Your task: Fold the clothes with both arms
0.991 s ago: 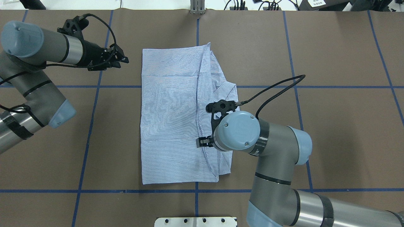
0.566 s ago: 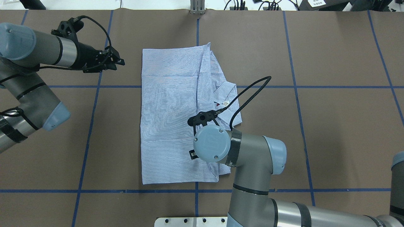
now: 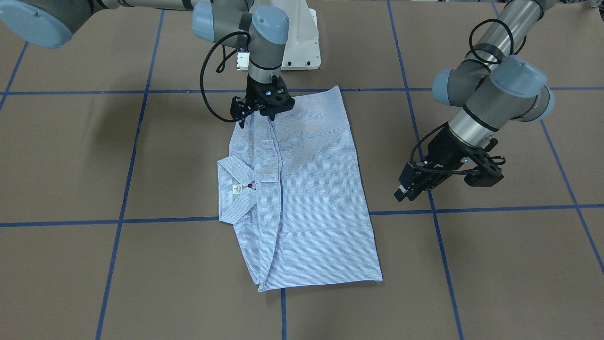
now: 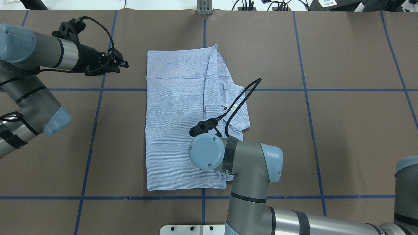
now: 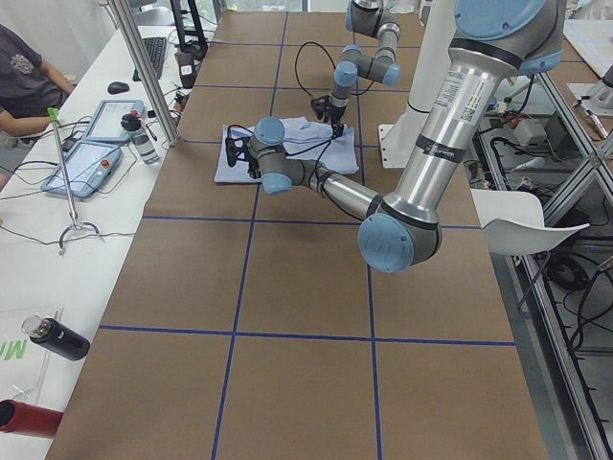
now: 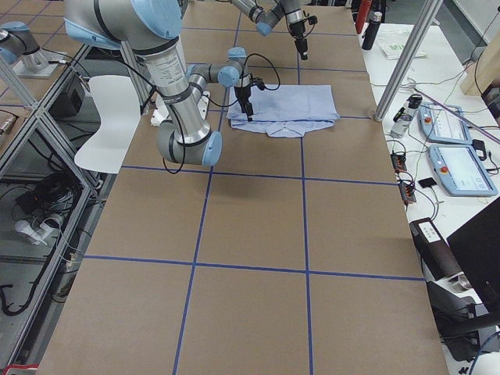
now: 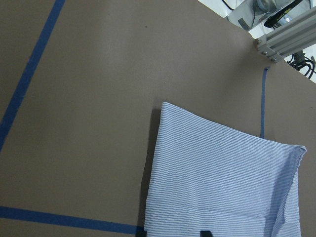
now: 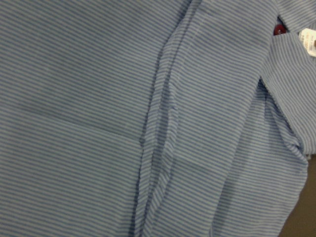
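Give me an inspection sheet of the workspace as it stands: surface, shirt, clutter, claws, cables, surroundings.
Surface: brown table with a blue tape grid.
Job's things: shirt lies partly folded, with its collar and tag showing.
Clutter: nothing seen on the table.
Claws: left claw hovers beside the shirt, off the cloth. Right claw is low at the shirt's end nearest the robot. Left is part open, right is fully open.
Cables: right cable arcs over the collar. Left cable loops off the shirt.
Surroundings: bench with tablets, a seated person, and a white chair.
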### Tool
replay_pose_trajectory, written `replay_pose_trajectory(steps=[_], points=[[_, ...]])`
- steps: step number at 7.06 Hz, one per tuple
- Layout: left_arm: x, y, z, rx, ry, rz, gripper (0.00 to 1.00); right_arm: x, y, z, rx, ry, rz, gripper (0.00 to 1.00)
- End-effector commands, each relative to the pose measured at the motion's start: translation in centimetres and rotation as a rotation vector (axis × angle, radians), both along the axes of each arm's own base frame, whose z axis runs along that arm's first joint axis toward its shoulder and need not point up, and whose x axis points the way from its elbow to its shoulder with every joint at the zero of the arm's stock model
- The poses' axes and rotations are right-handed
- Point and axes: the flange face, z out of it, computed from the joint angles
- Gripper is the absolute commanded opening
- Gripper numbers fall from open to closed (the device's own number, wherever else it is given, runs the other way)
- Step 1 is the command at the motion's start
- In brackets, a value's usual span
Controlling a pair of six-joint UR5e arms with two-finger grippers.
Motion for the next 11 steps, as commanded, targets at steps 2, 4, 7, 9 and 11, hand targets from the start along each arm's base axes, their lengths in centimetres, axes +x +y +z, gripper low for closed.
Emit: replay_pose_trajectory(steps=[2,4,7,9,11], points=[[0.0,0.0,0.0,0.0,0.0,-0.002,0.46,-0.3,1.2,-0.5,0.006,0.004,-0.024,1.0],[0.0,0.0,0.0,0.0,0.0,-0.002,0.46,-0.2,1.9,0.8,0.002,0.02,-0.035,1.0],[0.0,0.1,-0.1,0.0,0.001,0.0,0.46,3.9,3.3,3.6,0.019,0.041,-0.078,1.0],[-0.2,0.2,-0.5,0.0,0.009,-0.004,0.47,6.4,3.1,5.0,0.024,0.093,-0.093,1.0],[-0.2,0.2,-0.5,0.0,0.009,-0.004,0.47,10.3,4.1,8.9,0.016,0.127,-0.09,1.0]])
